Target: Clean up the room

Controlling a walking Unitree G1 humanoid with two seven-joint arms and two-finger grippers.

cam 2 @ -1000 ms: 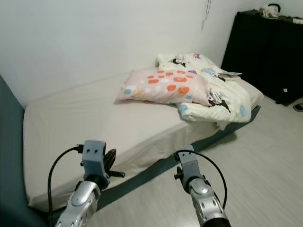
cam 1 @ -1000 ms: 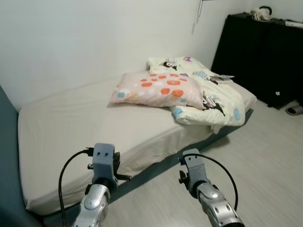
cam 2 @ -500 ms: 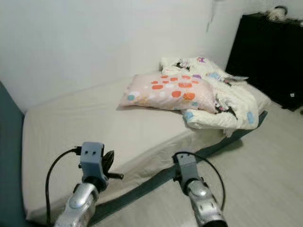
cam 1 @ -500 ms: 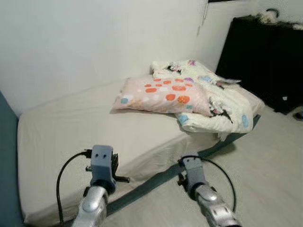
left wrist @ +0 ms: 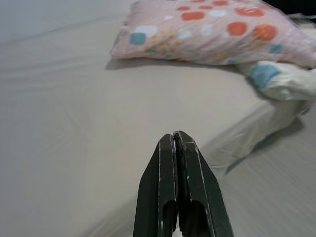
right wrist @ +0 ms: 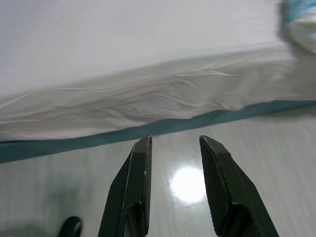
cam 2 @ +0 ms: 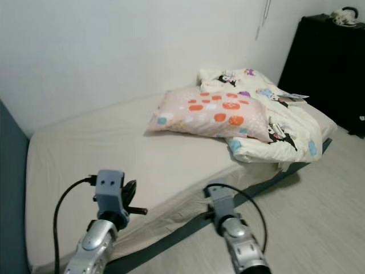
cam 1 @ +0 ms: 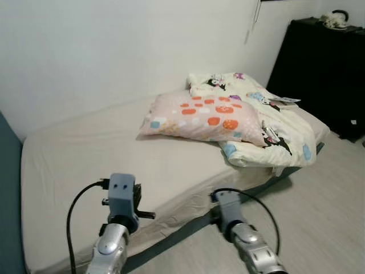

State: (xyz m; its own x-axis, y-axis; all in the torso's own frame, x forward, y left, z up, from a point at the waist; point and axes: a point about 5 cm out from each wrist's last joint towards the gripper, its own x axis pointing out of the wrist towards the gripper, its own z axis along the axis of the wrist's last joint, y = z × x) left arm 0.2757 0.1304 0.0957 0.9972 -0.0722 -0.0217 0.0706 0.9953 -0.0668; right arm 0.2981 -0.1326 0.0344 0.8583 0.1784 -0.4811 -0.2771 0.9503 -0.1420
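Note:
A low bed (cam 1: 74,154) with a cream sheet stands before me. On its far right end lies a pink pillow (cam 1: 199,117) with orange and blue spots. Beside and partly under it a white quilt (cam 1: 268,123) with cartoon prints is crumpled, hanging over the bed's edge. My left gripper (left wrist: 174,136) is shut on nothing and hovers over the near part of the sheet, pointing toward the pillow (left wrist: 217,29). My right gripper (right wrist: 175,140) is open and empty, low over the floor by the bed's teal base (right wrist: 148,129). Both wrists (cam 1: 122,194) are raised in front of me.
A tall black cabinet (cam 1: 325,63) stands at the far right with a small item (cam 1: 335,19) on top. Pale wood floor (cam 1: 325,205) runs along the bed's right side. A teal panel (cam 1: 7,188) borders the bed at the left. White wall behind.
The whole picture has shifted: bed, pillow and cabinet sit further right and slightly nearer, so the camera moved. Both arms keep the same pose before me.

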